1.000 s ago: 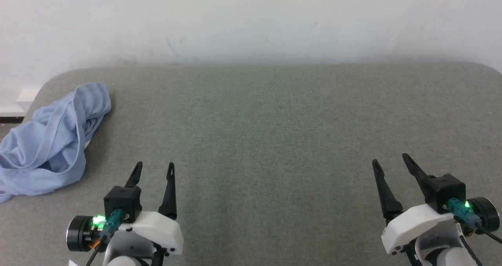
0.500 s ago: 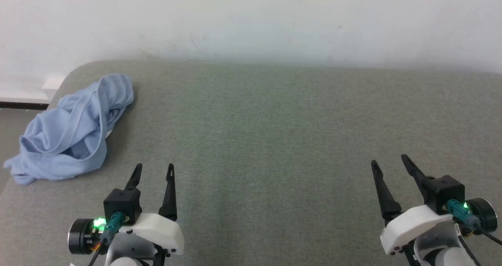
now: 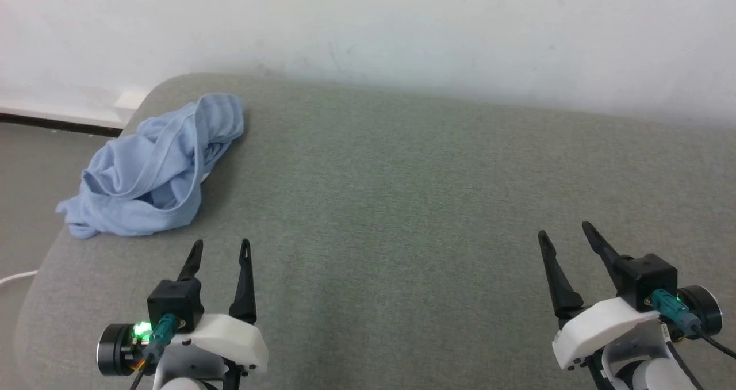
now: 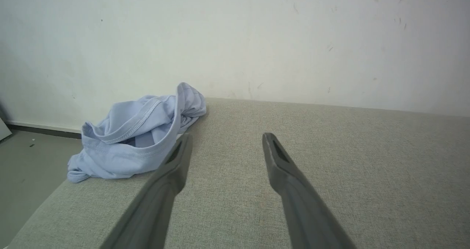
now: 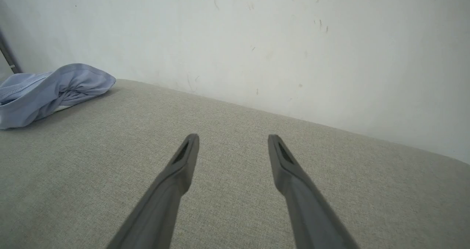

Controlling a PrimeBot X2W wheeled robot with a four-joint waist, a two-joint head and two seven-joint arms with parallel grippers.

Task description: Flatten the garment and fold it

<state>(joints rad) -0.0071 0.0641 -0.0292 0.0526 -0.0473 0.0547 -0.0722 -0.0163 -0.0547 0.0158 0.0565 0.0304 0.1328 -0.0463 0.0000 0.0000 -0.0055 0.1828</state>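
The garment (image 3: 155, 168) is a light blue knit shirt, crumpled in a heap at the far left corner of the grey padded table (image 3: 402, 206). It shows again as the garment (image 4: 136, 131) in the left wrist view and the garment (image 5: 47, 91) at the left edge of the right wrist view. My left gripper (image 3: 221, 245) stands open near the front, just short of the heap and apart from it. Far to the right, my right gripper (image 3: 563, 232) is open too, above bare table. Neither holds anything.
A white wall (image 3: 368, 27) rises right behind the table's far edge. The table's rounded left edge (image 3: 40, 286) drops to a grey floor (image 3: 34, 171), where a white cable (image 3: 14, 276) lies. A dark baseboard (image 3: 57, 122) runs along the wall.
The camera has turned left, so the whole picture has shifted right and the table's left edge and the floor have come into view. Both grippers stay open.
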